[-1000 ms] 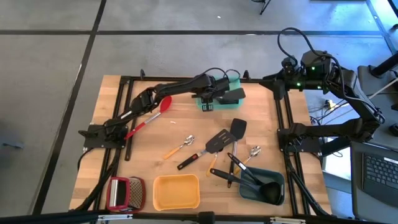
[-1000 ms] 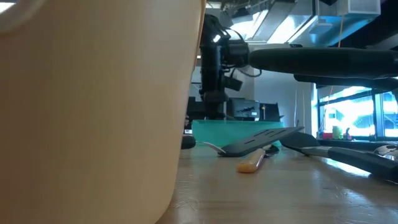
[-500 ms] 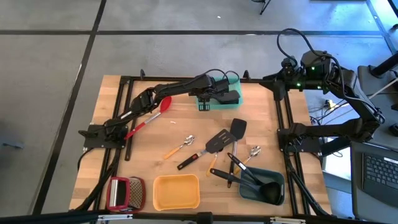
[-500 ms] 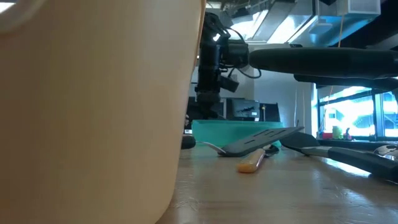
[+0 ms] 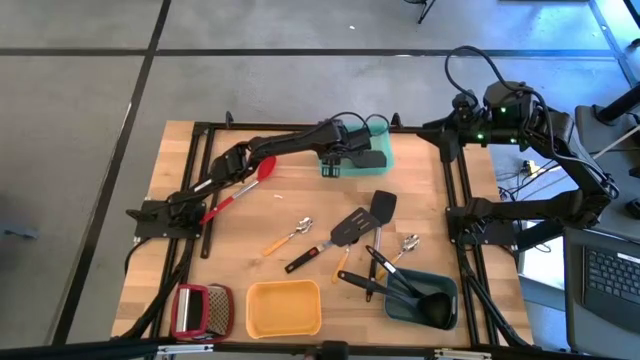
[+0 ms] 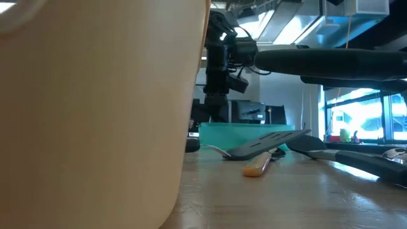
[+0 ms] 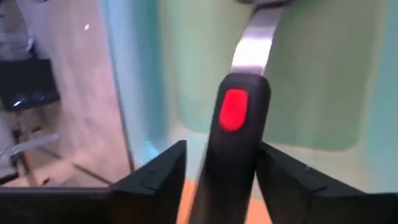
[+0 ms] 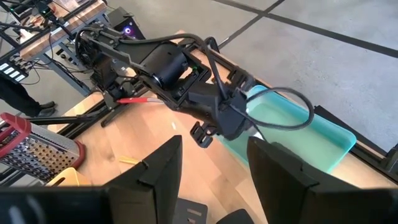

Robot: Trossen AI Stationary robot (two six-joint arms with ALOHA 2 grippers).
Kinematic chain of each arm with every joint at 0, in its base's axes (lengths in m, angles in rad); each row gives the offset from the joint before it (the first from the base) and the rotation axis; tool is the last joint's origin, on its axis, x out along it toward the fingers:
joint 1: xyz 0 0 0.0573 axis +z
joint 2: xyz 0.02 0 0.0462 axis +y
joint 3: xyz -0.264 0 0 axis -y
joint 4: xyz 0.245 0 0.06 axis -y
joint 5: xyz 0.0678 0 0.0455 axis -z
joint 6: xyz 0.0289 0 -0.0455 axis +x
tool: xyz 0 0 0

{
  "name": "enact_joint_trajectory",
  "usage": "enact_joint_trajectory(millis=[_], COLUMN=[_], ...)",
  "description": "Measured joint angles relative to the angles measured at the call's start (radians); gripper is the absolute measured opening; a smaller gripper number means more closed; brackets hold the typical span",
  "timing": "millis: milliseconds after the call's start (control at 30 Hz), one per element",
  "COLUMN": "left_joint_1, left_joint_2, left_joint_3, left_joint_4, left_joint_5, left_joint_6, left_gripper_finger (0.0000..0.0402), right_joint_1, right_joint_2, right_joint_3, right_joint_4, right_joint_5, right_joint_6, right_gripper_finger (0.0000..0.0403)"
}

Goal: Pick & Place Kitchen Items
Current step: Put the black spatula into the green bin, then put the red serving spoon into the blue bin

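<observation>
Over the teal tray at the counter's far edge, the left end effector is releasing a black utensil handle with a red spot, fingers opening around it; its working end probably already lies inside. Releasing it tilted could leave the handle tipping over the rim. The right end effector waits high, open.

Three trays: teal, yellow, grey-blue. One red spoon. One grater. Two arms.
</observation>
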Motion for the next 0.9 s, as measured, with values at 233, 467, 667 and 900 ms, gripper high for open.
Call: enact_joint_trajectory(millis=[233, 467, 667, 900], left_joint_1=[0.0, 0.0, 0.003, 0.005], left_joint_2=[-0.001, -0.033, -0.094, -0.194], left_joint_3=[0.0, 0.0, 0.006, 0.009], left_joint_4=[-0.006, -0.005, -0.011, -0.009], left_joint_5=[-0.084, -0.094, -0.05, 0.013], left_joint_6=[-0.022, -0.108, -0.185, -0.285], left_gripper_finger=[0.0228, 0.0233, 0.0231, 0.0231], right_joint_1=[0.0, 0.0, 0.0, 0.0], right_joint_2=[0.0, 0.0, 0.0, 0.0], right_joint_3=[0.0, 0.0, 0.0, 0.0], right_joint_4=[-0.017, -0.021, -0.021, -0.025], right_joint_5=[0.0, 0.0, 0.005, 0.008], right_joint_6=[0.0, -0.007, -0.008, -0.04], right_gripper_finger=[0.0184, 0.0184, 0.0184, 0.0184])
